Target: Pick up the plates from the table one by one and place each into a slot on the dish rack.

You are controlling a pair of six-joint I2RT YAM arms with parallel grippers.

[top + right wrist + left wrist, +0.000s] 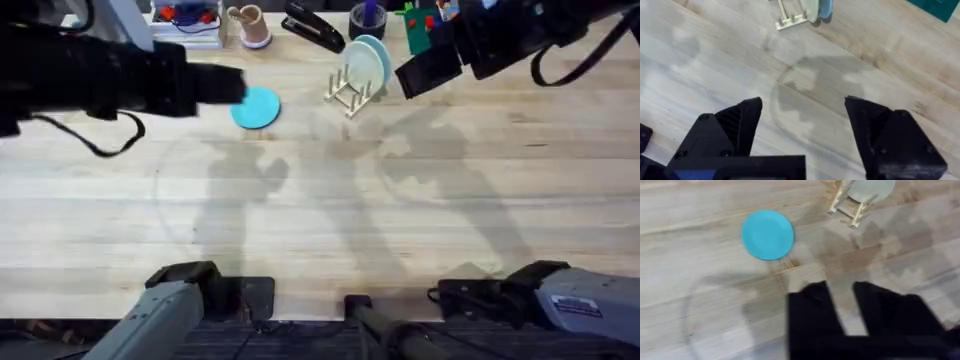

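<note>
Pale bench [330, 215]: teal plate [257, 107] lies flat at eleven o'clock, beside the dish rack [349, 92]. Left claw [846, 296] and right claw [803, 116] gape empty. Its thin rim could slip a shallow pinch.

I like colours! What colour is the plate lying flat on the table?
Teal-turquoise plate, best seen in the left wrist view.

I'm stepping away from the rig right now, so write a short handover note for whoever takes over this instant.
Left gripper: open, empty, above the table near the teal plate.
Right gripper: open, empty, raised on the far side of the dish rack.
Done: two plates stand in the rack, the cream plate and the pale blue plate behind it.
Left: the teal plate lies flat on the table, to the rack's left. Pick it up and slot it in.
</note>
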